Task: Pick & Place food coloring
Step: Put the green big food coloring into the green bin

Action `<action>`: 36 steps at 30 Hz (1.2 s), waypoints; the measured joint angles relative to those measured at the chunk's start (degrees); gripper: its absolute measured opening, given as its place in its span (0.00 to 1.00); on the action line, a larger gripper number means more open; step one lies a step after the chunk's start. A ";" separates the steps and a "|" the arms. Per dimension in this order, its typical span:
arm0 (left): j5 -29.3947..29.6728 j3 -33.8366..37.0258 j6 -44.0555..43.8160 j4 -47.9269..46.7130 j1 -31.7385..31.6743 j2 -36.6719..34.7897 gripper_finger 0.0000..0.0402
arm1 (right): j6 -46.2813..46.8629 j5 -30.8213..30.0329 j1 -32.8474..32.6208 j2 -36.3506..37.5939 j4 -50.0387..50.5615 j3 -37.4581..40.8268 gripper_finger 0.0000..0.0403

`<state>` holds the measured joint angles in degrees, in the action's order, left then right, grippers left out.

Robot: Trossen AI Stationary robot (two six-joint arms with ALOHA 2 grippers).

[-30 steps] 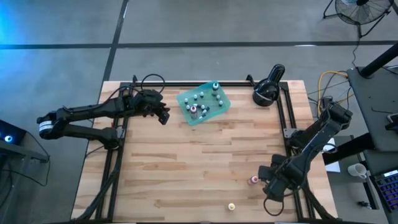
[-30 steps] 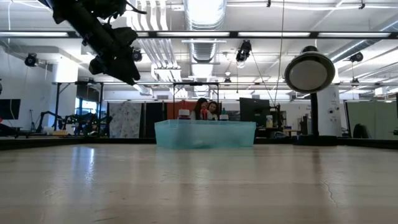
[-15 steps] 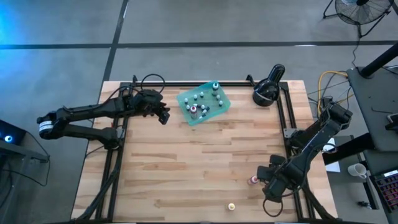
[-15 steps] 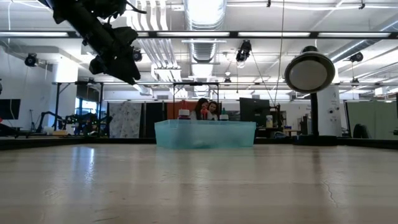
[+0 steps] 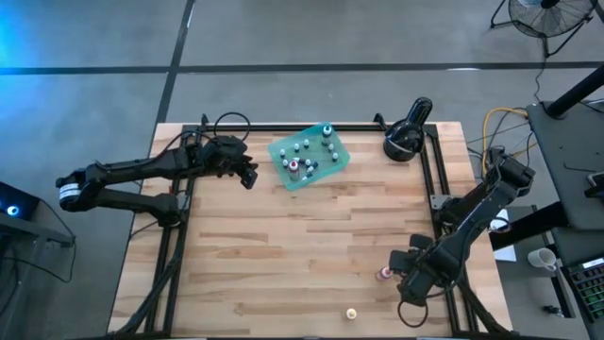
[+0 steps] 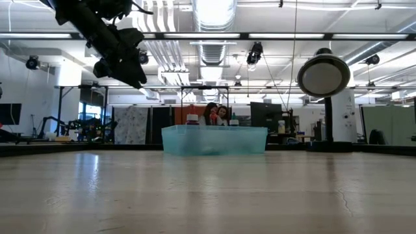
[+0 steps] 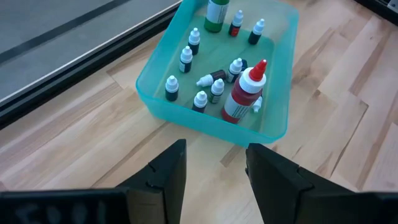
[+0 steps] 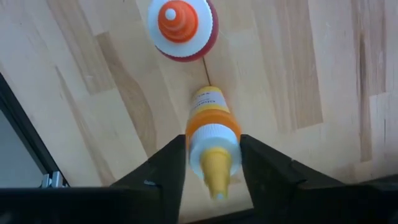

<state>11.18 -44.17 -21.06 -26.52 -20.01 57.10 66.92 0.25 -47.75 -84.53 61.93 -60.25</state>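
My right gripper [image 5: 401, 276] is near the table's near right corner, shut on a small orange-yellow food coloring bottle [image 8: 211, 115]. A red bottle with a white cap [image 8: 181, 25] stands upright on the wood just beside it [image 5: 384, 274]. Another yellow bottle [image 5: 351, 313] sits near the near edge. Several more small bottles stand or lie in the teal tray [image 5: 332, 165] [image 7: 155, 99], along with a larger red bottle [image 7: 244, 96]. My left gripper [image 5: 249, 177] [image 7: 214, 171] hangs open above the table, just left of the tray. My right gripper pinches the orange-yellow bottle between its two fingers at the white cap [image 8: 213, 142], below the yellow nozzle. The nozzle points back toward my wrist and the body points away along the fingers. I cannot tell whether the bottle's base touches the table.
A black round lamp-like device [image 5: 406, 132] [image 6: 323, 75] stands at the far right corner. Black frame rails [image 5: 442, 189] run along the table's left, right and far sides. Bare wood [image 5: 302, 246] fills the table's middle. People show in the room beyond [image 6: 216, 114].
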 joint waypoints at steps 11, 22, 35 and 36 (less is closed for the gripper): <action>0.00 0.23 0.04 -0.02 0.00 0.00 0.35 | -0.79 0.37 2.42 0.04 3.33 -0.36 0.24; -0.02 0.27 0.12 1.56 0.00 0.00 0.35 | -2.46 -23.26 31.92 2.03 26.21 -15.23 0.24; -4.05 0.34 -3.29 -1.78 0.02 -0.23 0.35 | -29.71 -11.65 67.94 -11.33 15.06 -38.12 0.24; -4.05 0.34 -3.64 -2.01 0.02 -0.24 0.35 | -31.45 -11.58 68.22 -13.55 15.08 -40.63 0.24</action>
<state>7.13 -43.83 -24.70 -28.54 -19.99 56.86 35.47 -11.33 20.47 -98.08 77.01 -100.88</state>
